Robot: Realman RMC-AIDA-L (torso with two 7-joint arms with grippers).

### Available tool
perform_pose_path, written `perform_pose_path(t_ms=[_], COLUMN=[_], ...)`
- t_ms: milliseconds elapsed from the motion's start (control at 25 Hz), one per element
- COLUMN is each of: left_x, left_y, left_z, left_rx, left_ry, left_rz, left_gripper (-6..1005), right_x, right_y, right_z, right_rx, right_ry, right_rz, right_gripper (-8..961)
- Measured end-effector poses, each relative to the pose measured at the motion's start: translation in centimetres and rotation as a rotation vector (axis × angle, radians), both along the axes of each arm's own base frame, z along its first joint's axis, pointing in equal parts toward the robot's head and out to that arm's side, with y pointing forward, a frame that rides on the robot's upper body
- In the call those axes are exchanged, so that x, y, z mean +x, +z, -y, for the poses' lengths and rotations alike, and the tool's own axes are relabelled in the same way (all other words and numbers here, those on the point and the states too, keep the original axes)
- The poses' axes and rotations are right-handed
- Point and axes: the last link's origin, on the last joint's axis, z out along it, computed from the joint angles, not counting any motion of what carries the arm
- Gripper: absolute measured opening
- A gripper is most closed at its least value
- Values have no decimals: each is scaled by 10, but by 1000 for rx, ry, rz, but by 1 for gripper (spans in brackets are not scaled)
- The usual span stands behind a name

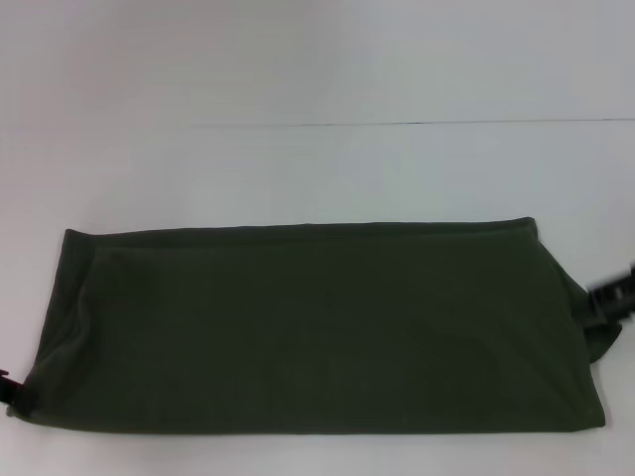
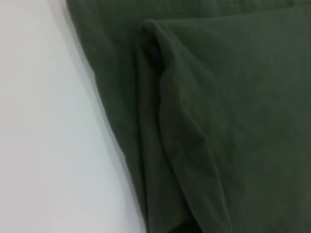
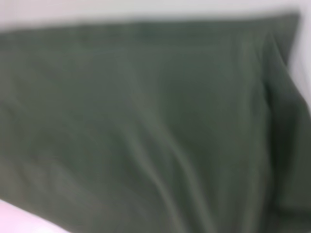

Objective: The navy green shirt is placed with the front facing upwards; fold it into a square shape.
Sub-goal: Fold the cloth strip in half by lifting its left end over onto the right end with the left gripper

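The left gripper [image 1: 8, 395] shows only as a small dark part with a touch of red at the shirt's near-left corner, close to the tabletop's left edge; whether its fingers are released or clenched cannot be told from these views.

The navy green shirt [image 1: 317, 332] lies flat on the white tabletop [image 1: 298, 169] as a long band running left to right, filling most of the near half of the surface. Its far edge is straight and runs almost parallel to the tabletop's far edge, and its near edge sits just inside the tabletop's near edge. No chest print or collar shows (only plain dark olive cloth faces up). Near the left end a faint ridge curves from the far-left corner down toward the near side, and the left wrist view shows it closely: a folded layer of the shirt [image 2: 218, 121] lies on top of another, with a soft rounded crease beside the bare white surface [image 2: 43, 136].

The right wrist view looks across the shirt [image 3: 146, 126] with gentle wrinkles fanning over the cloth and a straight edge against the white surface [image 3: 146, 7].

The right gripper [image 1: 615, 297] appears as a dark blurred shape at the shirt's right end, near the tabletop's right edge, touching or just over a small flap of cloth that droops there. Its finger state cannot be told either.
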Motion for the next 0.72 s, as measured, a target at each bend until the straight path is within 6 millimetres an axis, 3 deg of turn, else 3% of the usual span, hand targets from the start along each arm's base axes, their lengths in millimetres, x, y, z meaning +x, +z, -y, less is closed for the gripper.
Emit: perform_pose_path(t_ms=[160,320,520,720], left_x=[-2,-4,-7,-6], left_y=[1,3,10,15], left_z=[1,-1,-2,-2], left_rx=[11,43,92,112], left_ry=[13,38,69,95], left_rz=[-3,-9,-6,-15], left_gripper=[5,6,12,61], right_x=[-14,-33,-43,-45], right_y=[1,-18,-51,-63], right_z=[-4,-3,0,2], right_rx=[86,116,149,167], right_ry=[115,281,475,524], right_rz=[-212,-418,-469,-474], right_gripper=[581,715,714,714])
